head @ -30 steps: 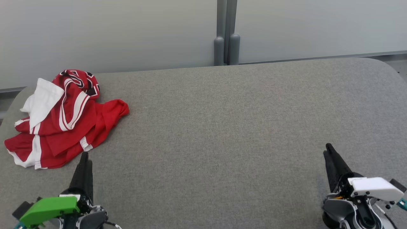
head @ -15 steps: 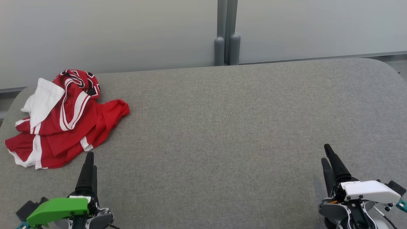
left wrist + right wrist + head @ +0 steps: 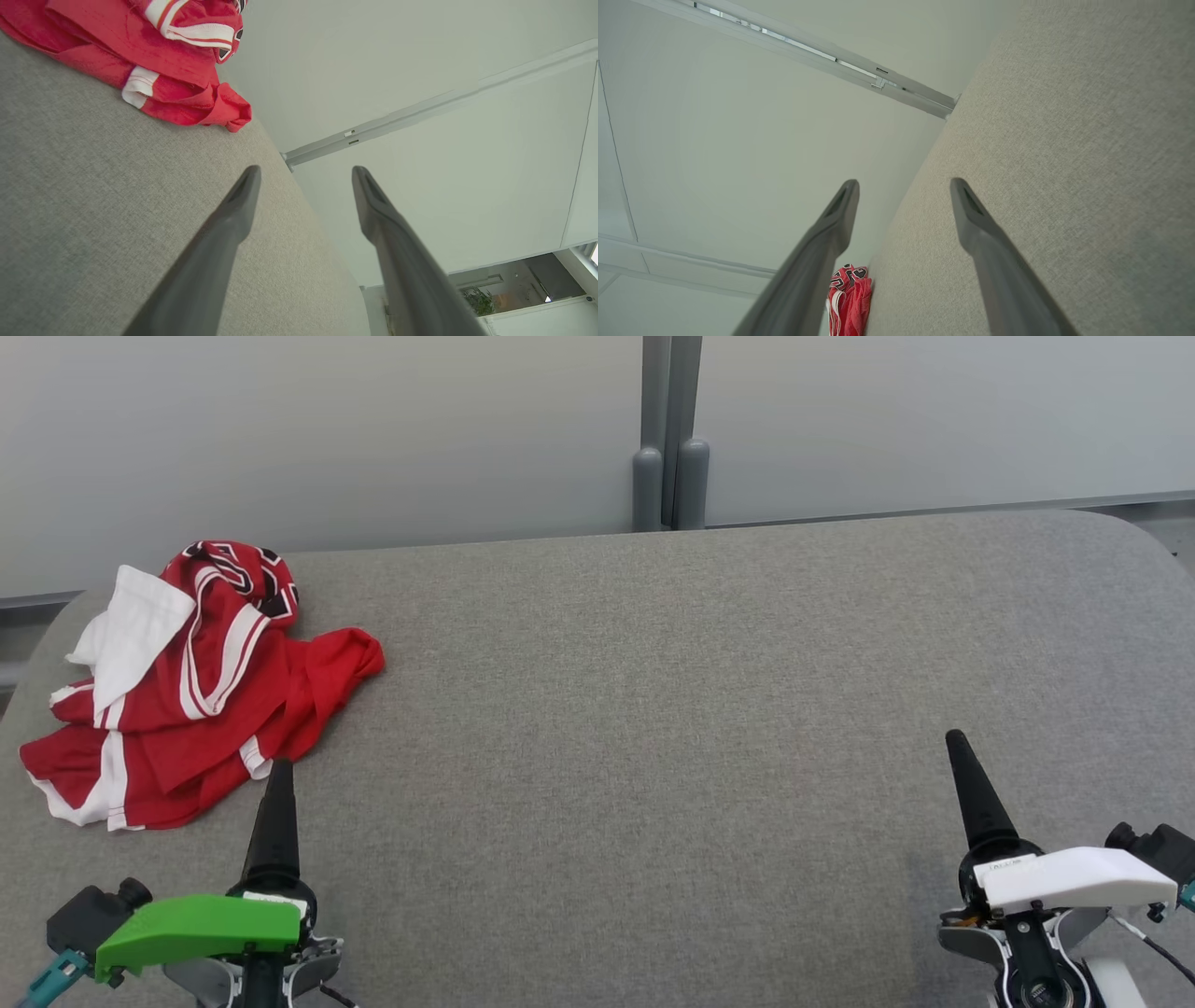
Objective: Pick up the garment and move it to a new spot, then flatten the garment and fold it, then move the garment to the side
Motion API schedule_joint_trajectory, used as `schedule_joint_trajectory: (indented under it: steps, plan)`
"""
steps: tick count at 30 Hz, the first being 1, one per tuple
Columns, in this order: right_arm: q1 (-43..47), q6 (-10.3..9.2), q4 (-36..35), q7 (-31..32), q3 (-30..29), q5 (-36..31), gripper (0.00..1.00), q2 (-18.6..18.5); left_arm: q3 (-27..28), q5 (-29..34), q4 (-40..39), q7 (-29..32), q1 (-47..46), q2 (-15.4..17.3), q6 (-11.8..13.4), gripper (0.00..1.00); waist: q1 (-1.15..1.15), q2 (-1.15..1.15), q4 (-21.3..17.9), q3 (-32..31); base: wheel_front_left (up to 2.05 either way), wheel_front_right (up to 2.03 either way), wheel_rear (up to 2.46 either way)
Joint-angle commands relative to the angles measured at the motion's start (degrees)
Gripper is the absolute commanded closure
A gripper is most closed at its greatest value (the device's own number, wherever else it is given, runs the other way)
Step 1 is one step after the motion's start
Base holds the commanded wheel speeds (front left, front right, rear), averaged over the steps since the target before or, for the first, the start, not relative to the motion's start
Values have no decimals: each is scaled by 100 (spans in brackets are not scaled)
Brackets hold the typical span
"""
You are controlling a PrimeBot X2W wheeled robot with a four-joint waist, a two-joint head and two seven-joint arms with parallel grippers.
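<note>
The crumpled red-and-white fabric garment point(image 3: 187, 700) is laid at the far left of the grey fabric-covered bench point(image 3: 653, 709). The left hand point(image 3: 280, 770) is held just before it; the right hand point(image 3: 957, 742) is held well apart, at the near right.

I see my left gripper point(image 3: 306, 170) with its two dark fingers spread wide over the grey tabletop point(image 3: 93, 196), a crumpled red-and-white jersey point(image 3: 107, 42) lying apart beyond the tips.

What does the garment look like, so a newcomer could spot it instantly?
Start from the wide grey fabric-covered table and go to its left end, just beyond the left gripper. The garment lies there in a crumpled heap. It is bright red with white stripes, black lettering and a white panel, vivid against the plain grey.
</note>
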Motion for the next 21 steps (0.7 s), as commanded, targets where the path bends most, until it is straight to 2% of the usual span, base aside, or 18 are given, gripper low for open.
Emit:
schedule_joint_trajectory:
  steps: [1,7,21]
  plan:
    - [-33,2,-183,-77,38,-306,0,-36,-34,341,-155,-74,-22,35,29,0,0,8,2,-5,0,0,0]
    - [27,3,-331,-207,163,-1096,0,-42,-113,1226,-260,-208,75,39,56,0,0,9,11,-20,0,0,0]
    - [118,3,-444,-459,422,-2439,0,-52,-235,2735,-355,-472,308,83,111,0,0,13,30,-44,0,0,0]
